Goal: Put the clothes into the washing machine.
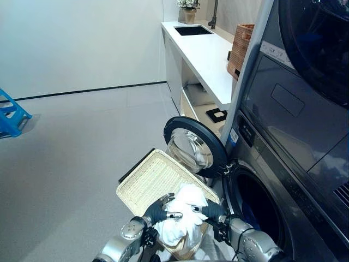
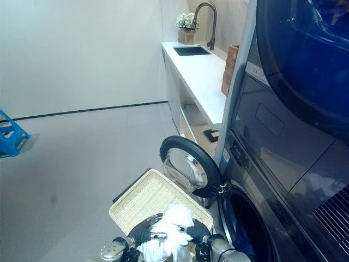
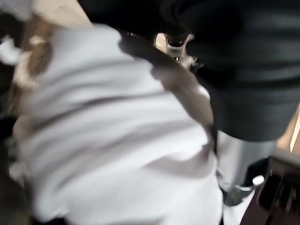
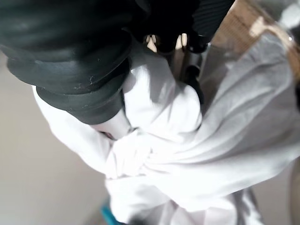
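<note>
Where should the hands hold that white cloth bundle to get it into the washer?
Grip the white cloth bundle at its bunched middle, one hand per flank, though only the right hand grips it now. It is soft, with loose folds hanging below, so a single edge hold would probably let it unravel before the open drum.

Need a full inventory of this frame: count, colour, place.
cloth: 1 bundle, white, held over the basket
basket: 1, cream wicker, floor by the washer
washer: 1, dark grey, at right, drum open
door: 1, round, dark rim, swung open
counter: 1, white, with black sink
tap: 1, dark
flowers: 1 pot, white
brown basket: 1, on counter
stool: 1, blue, far left
left robot hand: open, touching cloth
right robot hand: gripping cloth
</note>
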